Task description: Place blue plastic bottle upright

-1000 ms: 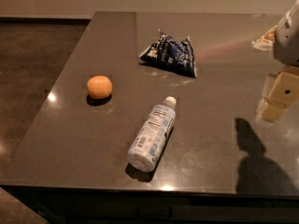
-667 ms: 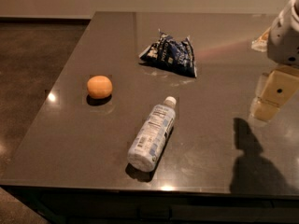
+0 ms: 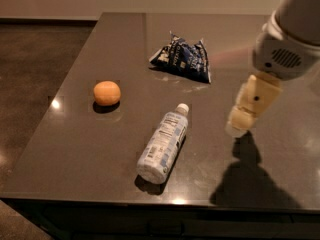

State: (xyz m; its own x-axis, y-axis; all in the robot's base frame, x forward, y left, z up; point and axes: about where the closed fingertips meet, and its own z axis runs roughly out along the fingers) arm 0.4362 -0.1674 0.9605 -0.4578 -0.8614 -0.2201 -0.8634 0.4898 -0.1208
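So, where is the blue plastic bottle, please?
In the camera view, the bottle lies on its side near the table's front edge; orange left, pincer hovering right.

The bottle lies flat on the table, cap toward one o'clock; fruit at its ten, snack bag at twelve, gripper at three.

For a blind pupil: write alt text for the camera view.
A blue plastic bottle lies on its side on a dark table. The gripper hovers over the table at right; an orange and a snack bag lie farther back.
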